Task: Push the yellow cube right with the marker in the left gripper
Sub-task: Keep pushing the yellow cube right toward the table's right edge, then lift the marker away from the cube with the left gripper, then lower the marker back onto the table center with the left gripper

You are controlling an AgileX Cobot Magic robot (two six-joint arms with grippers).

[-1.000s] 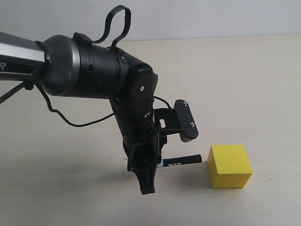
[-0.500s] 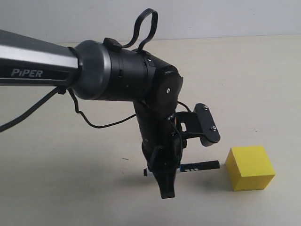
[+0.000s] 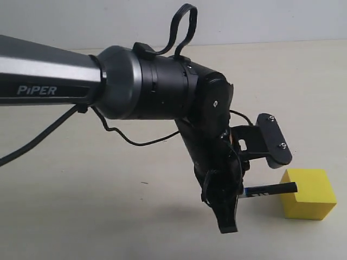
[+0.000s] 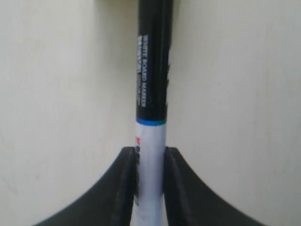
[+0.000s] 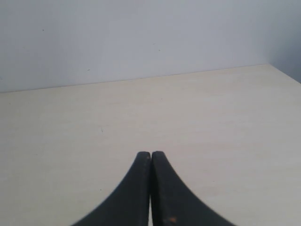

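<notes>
The yellow cube (image 3: 307, 193) rests on the pale table at the far right of the exterior view. My left gripper (image 3: 227, 208) points down just left of it, shut on the marker (image 3: 269, 189). The marker lies level, and its black cap tip touches the cube's left face. In the left wrist view the marker (image 4: 151, 117) runs straight out from the left gripper (image 4: 149, 155), white barrel clamped between the two black fingers, black cap beyond. A bit of the cube shows at the top edge of that view. My right gripper (image 5: 150, 155) is shut on nothing, over bare table.
A black camera bracket (image 3: 271, 141) juts from the left wrist above the cube. The cable loop (image 3: 181, 27) rises over the arm. The pale table (image 3: 81, 189) meets a grey wall at the back. The cube sits near the right frame edge.
The left arm has travelled right with the marker, and the yellow cube has slid right ahead of the marker tip.
</notes>
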